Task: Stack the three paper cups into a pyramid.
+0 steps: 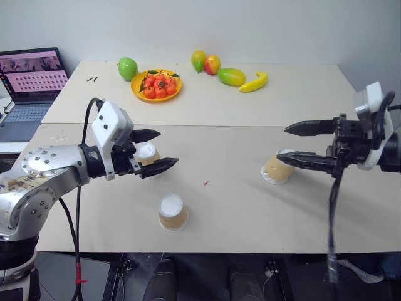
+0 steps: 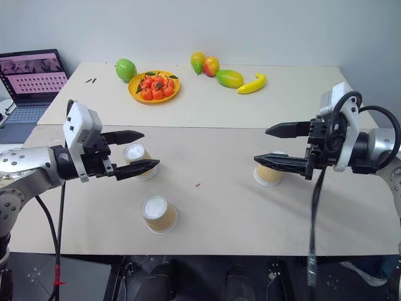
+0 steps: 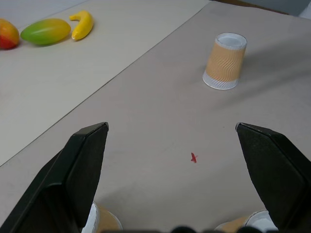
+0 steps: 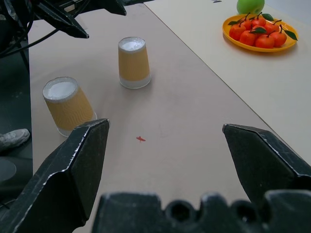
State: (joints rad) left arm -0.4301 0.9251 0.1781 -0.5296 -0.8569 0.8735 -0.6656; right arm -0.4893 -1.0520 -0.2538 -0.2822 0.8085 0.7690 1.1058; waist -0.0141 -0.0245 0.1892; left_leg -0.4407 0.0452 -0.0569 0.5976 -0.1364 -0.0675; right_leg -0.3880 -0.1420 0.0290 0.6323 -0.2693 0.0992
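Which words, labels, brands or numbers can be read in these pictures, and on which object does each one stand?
None can be read.
Laptop screen: rows of small marks on a pink page, too small to read.
Three paper cups: only a faint ribbed pattern, no text.
Orange plate: no text.

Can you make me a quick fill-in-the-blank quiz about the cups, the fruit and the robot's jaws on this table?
1. The number of paper cups standing upside down on the table is ____.
2. The jaws of the left gripper and right gripper are both ____.
3. The red fruits lie on an ____ plate.
4. So far, the cups stacked on one another number ____.

Missing words: three; open; orange; none
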